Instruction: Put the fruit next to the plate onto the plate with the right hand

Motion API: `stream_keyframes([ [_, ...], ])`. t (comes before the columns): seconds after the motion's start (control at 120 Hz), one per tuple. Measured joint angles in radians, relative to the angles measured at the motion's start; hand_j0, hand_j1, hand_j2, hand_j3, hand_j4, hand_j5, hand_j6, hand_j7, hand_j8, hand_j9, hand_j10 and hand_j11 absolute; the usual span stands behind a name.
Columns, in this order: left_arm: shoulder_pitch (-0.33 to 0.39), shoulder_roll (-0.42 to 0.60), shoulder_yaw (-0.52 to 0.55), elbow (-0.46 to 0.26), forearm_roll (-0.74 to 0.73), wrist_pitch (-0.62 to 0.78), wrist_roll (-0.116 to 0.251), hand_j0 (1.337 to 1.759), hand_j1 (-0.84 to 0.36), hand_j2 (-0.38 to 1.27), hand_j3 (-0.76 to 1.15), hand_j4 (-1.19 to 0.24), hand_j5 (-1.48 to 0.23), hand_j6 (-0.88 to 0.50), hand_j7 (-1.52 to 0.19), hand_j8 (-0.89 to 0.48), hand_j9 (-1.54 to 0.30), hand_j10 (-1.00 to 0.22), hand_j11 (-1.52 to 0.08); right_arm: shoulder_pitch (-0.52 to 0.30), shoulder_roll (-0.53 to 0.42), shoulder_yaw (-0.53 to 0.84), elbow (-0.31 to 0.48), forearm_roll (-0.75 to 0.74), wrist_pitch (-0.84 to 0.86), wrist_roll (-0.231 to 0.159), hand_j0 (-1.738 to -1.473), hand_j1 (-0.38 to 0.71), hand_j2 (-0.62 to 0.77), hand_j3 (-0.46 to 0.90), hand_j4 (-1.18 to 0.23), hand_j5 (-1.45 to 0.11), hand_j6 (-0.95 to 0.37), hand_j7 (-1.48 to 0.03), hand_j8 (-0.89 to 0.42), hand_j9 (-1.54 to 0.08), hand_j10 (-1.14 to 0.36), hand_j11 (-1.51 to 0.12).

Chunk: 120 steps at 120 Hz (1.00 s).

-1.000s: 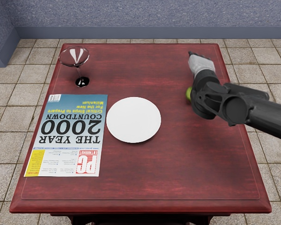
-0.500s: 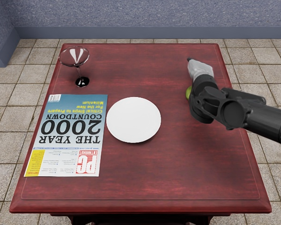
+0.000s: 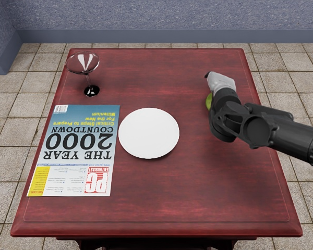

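Observation:
A round white plate (image 3: pixel 148 133) lies near the middle of the red table. To its right, only a thin green sliver of the fruit (image 3: pixel 208 100) shows on the table; the rest is hidden behind my right arm. The dark right arm comes in from the right edge, and its grey hand (image 3: pixel 219 83) sits just above and behind the fruit, about a plate's width from the plate's rim. I cannot tell from here whether the hand touches the fruit.
A magazine (image 3: pixel 77 150) lies flat left of the plate. A martini glass (image 3: pixel 84 69) stands at the back left. The table's right edge (image 3: pixel 268 130) runs under my forearm.
The right hand has drawn nearer to me and slightly left, lowering over the fruit. The green sliver stays at nearly the same spot. Plate, magazine and glass have not moved.

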Motion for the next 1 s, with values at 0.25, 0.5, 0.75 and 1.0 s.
stream_keyframes([
  [0.25,0.000,0.000,0.000,0.000,0.000,0.000,0.000,1.658,0.35,0.00,0.00,0.00,0.00,0.00,0.00,0.00,0.00,0.00,0.00,0.002,0.001,0.001,0.000,0.002,0.010,0.000,-1.658,0.02,-0.04,0.00,-0.32,-0.41,-0.32,-0.41,-0.32,-0.41,-0.32,-0.41],
  [0.5,0.000,0.000,0.000,0.000,0.000,0.000,0.000,1.658,0.35,0.00,0.00,0.00,0.00,0.00,0.00,0.00,0.00,0.00,0.00,0.006,0.000,0.000,0.000,0.048,0.015,0.000,-1.658,0.16,-0.08,0.00,-0.43,-0.56,-0.43,-0.56,-0.36,-0.56,-0.43,-0.56],
  [0.75,0.000,0.000,0.000,0.000,0.000,0.000,0.000,1.658,0.35,0.00,0.00,0.00,0.00,0.00,0.00,0.00,0.00,0.00,0.00,0.007,0.000,-0.001,0.002,0.055,0.016,-0.001,-1.655,0.17,-0.06,0.00,-0.47,-0.62,-0.43,-0.62,-0.32,-0.62,-0.47,-0.62],
  [1.0,0.000,0.000,0.000,0.000,0.000,0.000,0.000,1.658,0.35,0.00,0.00,0.00,0.00,0.00,0.00,0.00,0.00,0.00,0.00,0.016,-0.004,0.000,0.002,0.080,0.017,0.000,-1.655,0.19,0.01,0.00,-0.50,-0.68,-0.43,-0.67,-0.32,-0.67,-0.50,-0.67],
])
